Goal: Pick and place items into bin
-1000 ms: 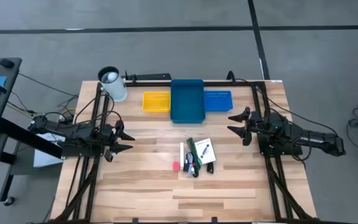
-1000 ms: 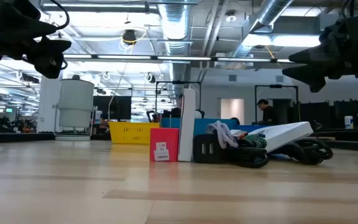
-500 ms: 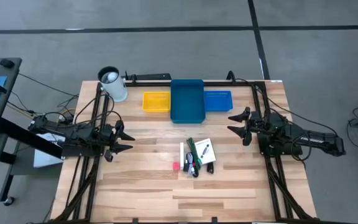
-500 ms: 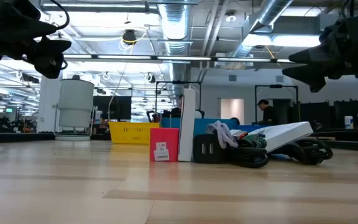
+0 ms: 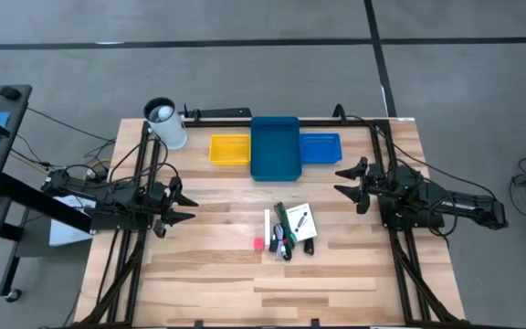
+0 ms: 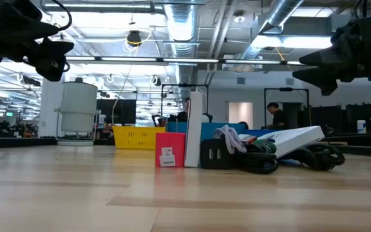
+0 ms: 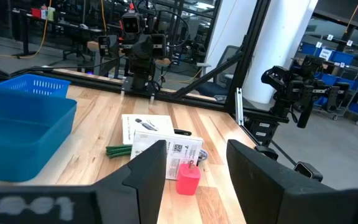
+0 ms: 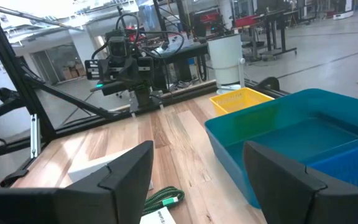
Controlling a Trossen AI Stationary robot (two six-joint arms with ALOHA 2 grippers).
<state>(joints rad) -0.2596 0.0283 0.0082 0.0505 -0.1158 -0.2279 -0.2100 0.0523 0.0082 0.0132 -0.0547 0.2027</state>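
The items lie in a small heap [image 5: 287, 230] at the table's middle: white printed cards [image 7: 156, 138], a green cable [image 5: 281, 216], a black cable [image 6: 317, 156] and a pink cube [image 5: 258, 244] at the heap's left. The pink cube [image 7: 188, 177] also shows in the left wrist view. My left gripper [image 5: 179, 206] hovers open above the table's left part, fingers pointing toward the heap. My right gripper [image 5: 347, 182] hovers open at the table's right, fingers pointing left. The teal bin [image 5: 274, 148] stands at the far edge.
A yellow tray [image 5: 230, 149] and a blue tray [image 5: 320, 146] flank the teal bin. A white cylinder [image 5: 166, 123] stands at the far left corner. Bare wood lies along the near edge. A person [image 6: 275, 116] stands in the room beyond.
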